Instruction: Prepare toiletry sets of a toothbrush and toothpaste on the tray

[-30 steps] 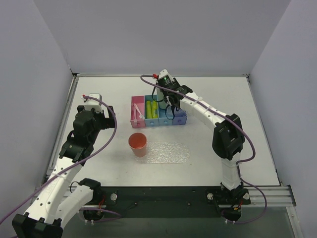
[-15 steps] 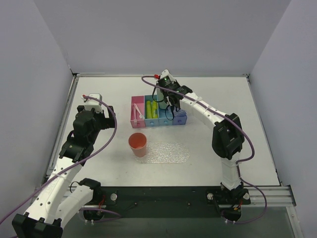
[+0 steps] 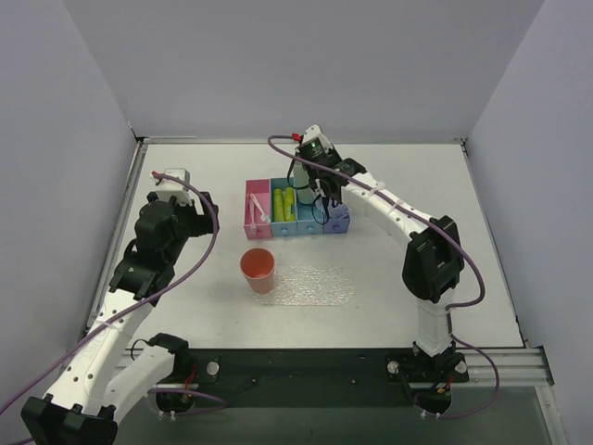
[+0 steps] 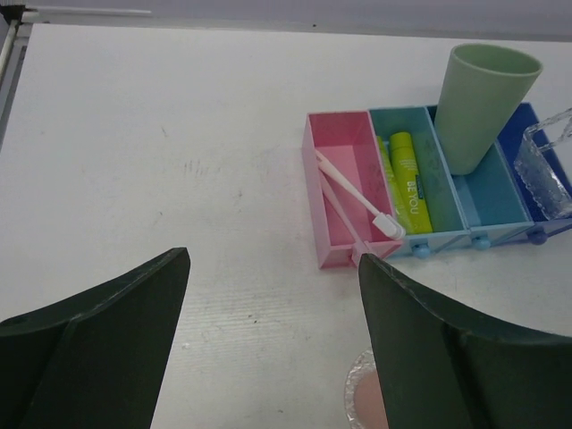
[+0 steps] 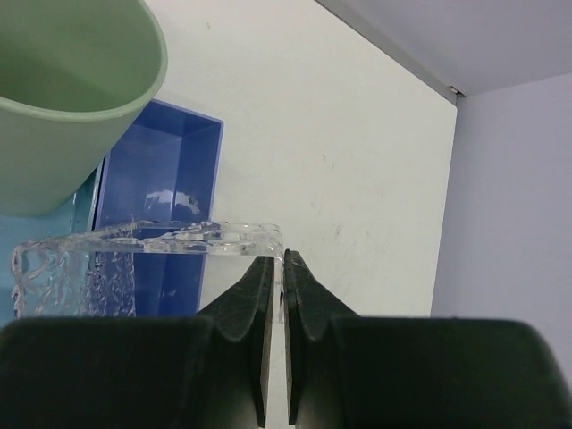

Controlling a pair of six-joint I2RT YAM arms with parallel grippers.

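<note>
The right hand [image 5: 275, 268] reaches over the row of bins at the middle of the surface [image 3: 491, 241], its two fingers pressed almost together on the corner edge of a clear textured piece [image 5: 152, 241]. This piece stands on edge in the dark blue bin [image 5: 170, 170] at the right end of the row. A green cup [image 5: 63, 98] stands upright in the light blue bin just beside it. The left hand [image 4: 273, 268] hangs above the surface on the left, well apart from the bins, with its fingers spread wide and nothing between them. The toothbrush [image 4: 353, 192] lies slanted in the pink bin [image 4: 335, 134] at the left end, its whitish head resting on the bin's near edge. The toothpaste [image 4: 409, 183] lies in the teal bin next to it. The tray [image 3: 315, 286] lies flat nearer the arms. An orange cup [image 3: 258, 269] stands upright at its left end.
</note>
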